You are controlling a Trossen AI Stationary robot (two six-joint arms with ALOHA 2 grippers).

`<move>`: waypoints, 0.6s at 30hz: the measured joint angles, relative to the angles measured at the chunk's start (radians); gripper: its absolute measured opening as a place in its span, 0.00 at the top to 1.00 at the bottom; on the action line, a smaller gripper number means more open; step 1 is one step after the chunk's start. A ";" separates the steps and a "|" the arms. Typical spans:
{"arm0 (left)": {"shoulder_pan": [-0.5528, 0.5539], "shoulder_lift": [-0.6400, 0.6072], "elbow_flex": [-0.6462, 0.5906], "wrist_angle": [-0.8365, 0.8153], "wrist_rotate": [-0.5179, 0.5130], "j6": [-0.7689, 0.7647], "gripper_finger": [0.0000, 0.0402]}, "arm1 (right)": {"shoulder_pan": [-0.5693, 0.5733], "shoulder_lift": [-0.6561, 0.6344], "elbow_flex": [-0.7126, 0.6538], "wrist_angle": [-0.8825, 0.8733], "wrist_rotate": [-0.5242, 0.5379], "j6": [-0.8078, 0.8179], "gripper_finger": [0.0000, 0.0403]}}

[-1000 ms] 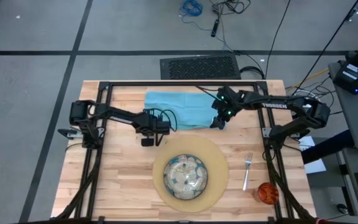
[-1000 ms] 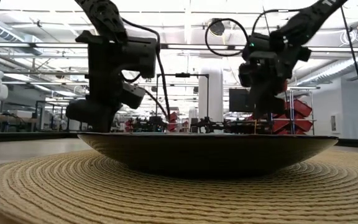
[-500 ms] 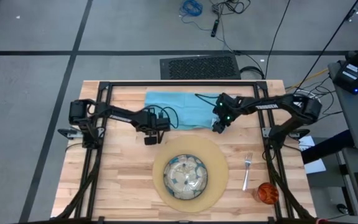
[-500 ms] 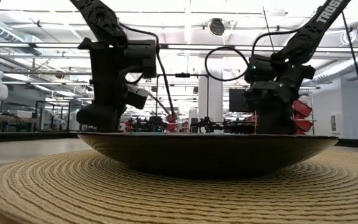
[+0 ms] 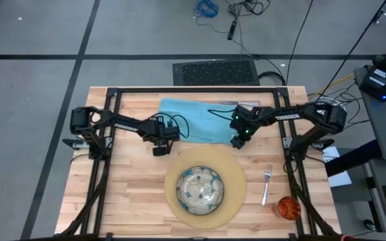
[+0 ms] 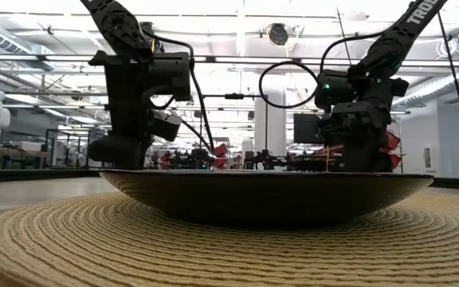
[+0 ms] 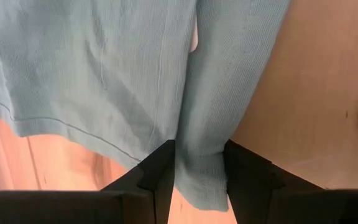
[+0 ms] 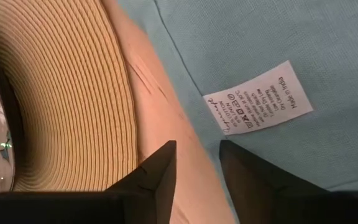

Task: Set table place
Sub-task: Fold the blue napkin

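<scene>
Judging by how things lie on the table (image 5: pixel 133 201), the main risk is an uneven pull on the napkin (image 5: pixel 200 114): it is spread across the far middle of the table, just behind the placemat (image 5: pixel 236 194), and neither arm seems to have it. If the left side lifts or drags while the right side slips, the cloth could twist, bunch, or skid over the placemat's far rim and nudge the bowl (image 5: pixel 202 189) sitting on it. A lesser worry is the right fingers scraping bare wood and catching the placemat's edge, which lies just beside them. The fork (image 5: pixel 266 182) and the orange cup (image 5: pixel 288 207) stand well apart to the right, so they look safe for now. The left gripper (image 7: pixel 199 180) sits at the napkin's left near corner with its jaws partly open, a fold of the teal cloth lying between them. The right gripper (image 8: pixel 197 163) is low at the napkin's right near edge, jaws partly open with a gap between; the cloth's hem and bare wood show in that gap, and nothing is yet clamped there, the white care label (image 8: pixel 260 98) lying just ahead.
</scene>
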 joint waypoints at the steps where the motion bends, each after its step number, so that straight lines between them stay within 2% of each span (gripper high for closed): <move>1: 0.000 0.000 0.000 0.000 0.000 0.000 0.72 | 0.000 0.000 0.000 0.000 0.001 0.000 0.71; 7: 0.000 -0.003 -0.001 -0.010 0.005 0.001 0.72 | -0.002 -0.062 -0.010 -0.005 0.013 -0.004 0.72; 12: -0.010 -0.056 -0.006 -0.071 0.028 -0.003 0.72 | -0.008 -0.218 -0.006 0.026 0.014 0.019 0.72; 15: -0.019 -0.117 -0.016 -0.177 0.059 -0.028 0.72 | -0.007 -0.316 -0.008 0.018 0.012 0.034 0.72; 18: -0.019 -0.180 -0.010 -0.183 0.061 -0.050 0.72 | -0.008 -0.383 -0.006 0.043 0.025 0.042 0.72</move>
